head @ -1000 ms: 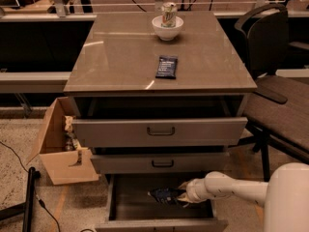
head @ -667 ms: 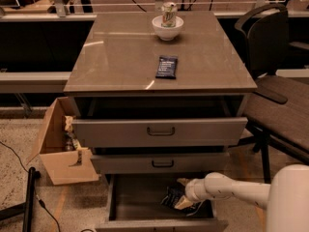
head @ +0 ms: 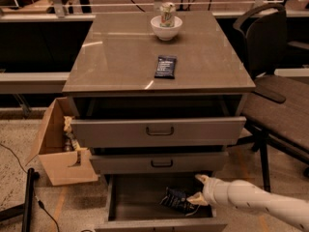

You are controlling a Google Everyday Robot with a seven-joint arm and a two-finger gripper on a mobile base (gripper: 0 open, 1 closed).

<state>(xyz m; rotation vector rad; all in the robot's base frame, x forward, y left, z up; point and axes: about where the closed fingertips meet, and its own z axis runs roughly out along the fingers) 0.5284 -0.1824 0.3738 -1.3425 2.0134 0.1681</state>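
No brand or writing can be read anywhere. The dark bag (head: 175, 199) in the bottom drawer (head: 140, 192) shows only crumpled, shiny folds. The black packet (head: 165, 66) lying flat on the cabinet top (head: 120, 57) carries pale marks too small to make out. The label on the can (head: 167, 13) standing in the white bowl (head: 166, 29) at the back of the top is a blur of colour. The gripper (head: 197, 188) sits low inside the pulled-out bottom drawer, at its right side, on the end of the white arm (head: 251, 199) that comes in from the lower right. Its two fingers (head: 200, 178) are spread apart and hold nothing. The lower one is at the bag's right edge, though actual contact cannot be told. The bag lies on the drawer floor, right of centre and towards the front. Against the frame a second ago, the gripper has drawn back to the right. It then sat further left in the drawer, with the bag at its tip. The bag now lies a little further right than it did then, apart from the upper finger. The packet, bowl and can have not moved. The top drawer (head: 159, 129) and middle drawer (head: 159, 162) stand slightly pulled out as before. The open cardboard box (head: 58, 149) leans by the cabinet's left side, and a dark chair (head: 270, 47) stands to the right.
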